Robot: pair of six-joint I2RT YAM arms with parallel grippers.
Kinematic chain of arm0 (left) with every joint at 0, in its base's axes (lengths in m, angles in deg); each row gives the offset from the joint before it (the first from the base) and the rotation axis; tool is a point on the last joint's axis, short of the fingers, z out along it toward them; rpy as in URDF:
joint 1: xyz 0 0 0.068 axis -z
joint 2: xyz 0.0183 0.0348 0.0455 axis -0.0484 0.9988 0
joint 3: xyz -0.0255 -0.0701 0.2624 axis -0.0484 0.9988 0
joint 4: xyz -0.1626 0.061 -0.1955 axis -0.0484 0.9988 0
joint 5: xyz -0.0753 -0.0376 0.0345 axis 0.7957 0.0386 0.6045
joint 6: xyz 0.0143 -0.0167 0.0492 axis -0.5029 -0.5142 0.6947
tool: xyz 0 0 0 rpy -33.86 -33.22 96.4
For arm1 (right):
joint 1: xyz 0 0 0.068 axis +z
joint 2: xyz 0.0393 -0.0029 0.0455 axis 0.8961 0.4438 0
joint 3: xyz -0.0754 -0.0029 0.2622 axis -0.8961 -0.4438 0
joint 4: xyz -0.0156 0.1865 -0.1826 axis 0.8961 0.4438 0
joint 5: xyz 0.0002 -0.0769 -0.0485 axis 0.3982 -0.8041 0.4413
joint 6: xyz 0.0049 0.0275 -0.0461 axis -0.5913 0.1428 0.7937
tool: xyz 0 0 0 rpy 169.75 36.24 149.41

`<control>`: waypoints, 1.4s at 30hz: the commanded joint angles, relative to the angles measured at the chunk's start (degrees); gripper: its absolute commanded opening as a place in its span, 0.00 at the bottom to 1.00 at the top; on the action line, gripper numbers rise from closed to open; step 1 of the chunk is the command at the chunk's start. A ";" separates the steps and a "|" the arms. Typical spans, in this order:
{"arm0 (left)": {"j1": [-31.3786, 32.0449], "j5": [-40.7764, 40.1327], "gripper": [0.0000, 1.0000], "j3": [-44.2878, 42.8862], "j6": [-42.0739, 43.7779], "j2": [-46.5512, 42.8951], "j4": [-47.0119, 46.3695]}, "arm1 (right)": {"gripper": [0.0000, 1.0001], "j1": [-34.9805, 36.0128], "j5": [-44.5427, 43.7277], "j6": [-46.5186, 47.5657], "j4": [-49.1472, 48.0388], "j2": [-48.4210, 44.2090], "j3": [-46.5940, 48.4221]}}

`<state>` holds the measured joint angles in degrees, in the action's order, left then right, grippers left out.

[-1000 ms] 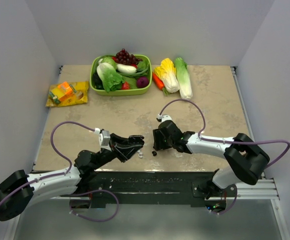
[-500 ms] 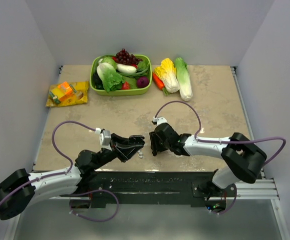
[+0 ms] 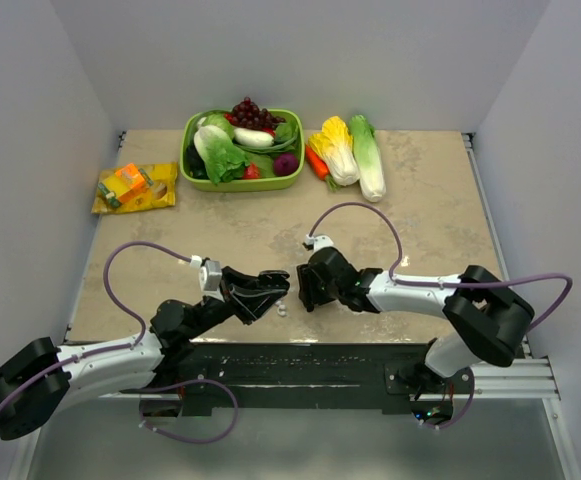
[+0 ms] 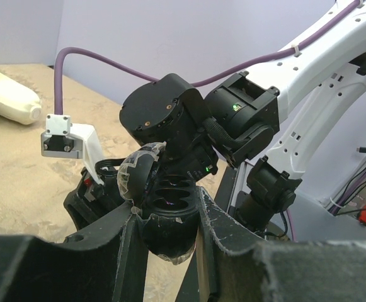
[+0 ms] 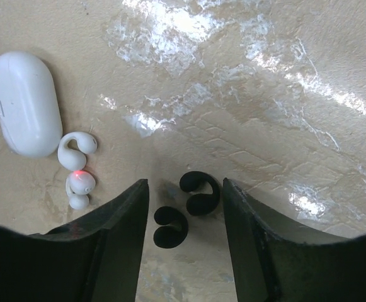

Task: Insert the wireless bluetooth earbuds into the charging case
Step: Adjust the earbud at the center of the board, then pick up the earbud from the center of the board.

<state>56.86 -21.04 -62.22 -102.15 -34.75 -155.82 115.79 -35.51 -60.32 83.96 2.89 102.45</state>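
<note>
Left gripper: the left gripper (image 4: 167, 209) is closed tight on a black charging case (image 4: 168, 231), one finger (image 4: 123, 242) pressed to each flank of it.
Black charging case: held off the table with its lid (image 4: 137, 176) swung open. The moulded earbud wells (image 4: 170, 192) face up, and I cannot tell whether anything sits in them.
Right gripper: the right gripper (image 5: 184, 184) has its jaws apart and points down at the table (image 3: 420, 200), holding nothing. Its two fingers (image 5: 116, 236) stand either side of the black earbuds.
Black earbuds: both black earbuds (image 5: 200, 192) lie on the tabletop between the right fingers, one just beside the other. Neither appears to touch a finger.
White earbuds: the two white earbuds (image 5: 77, 150) lie on the table to one side of the right gripper's fingers, close together. One shows a small red light.
White charging case: the white charging case (image 5: 25, 104) is shut and lies flat on the table, just beside the white earbuds.
Relative position: in the overhead view the two grippers face each other near the front edge of the table, close together.
Background items: at the far side stand a green bowl of vegetables and grapes (image 3: 242, 150), two napa cabbages (image 3: 355, 150) with a carrot (image 3: 317, 165) beside them, and snack packets (image 3: 135, 187) at the far left.
</note>
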 commanded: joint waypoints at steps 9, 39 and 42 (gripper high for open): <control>0.23 0.19 0.00 8.26 -0.32 -0.81 -3.99 | 0.59 -3.62 -3.54 -1.60 6.82 -6.19 0.76; 0.23 0.10 0.00 8.61 -0.49 0.60 -4.95 | 0.53 -2.84 0.94 0.33 4.36 -0.92 0.15; 0.23 0.19 0.00 8.70 -0.58 0.86 -5.39 | 0.52 -2.13 0.94 0.16 4.19 -0.31 0.41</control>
<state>56.86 -21.00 -62.22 -102.19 -34.31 -156.39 112.47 -35.71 -60.56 88.20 1.10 102.34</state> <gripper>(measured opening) 0.349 0.528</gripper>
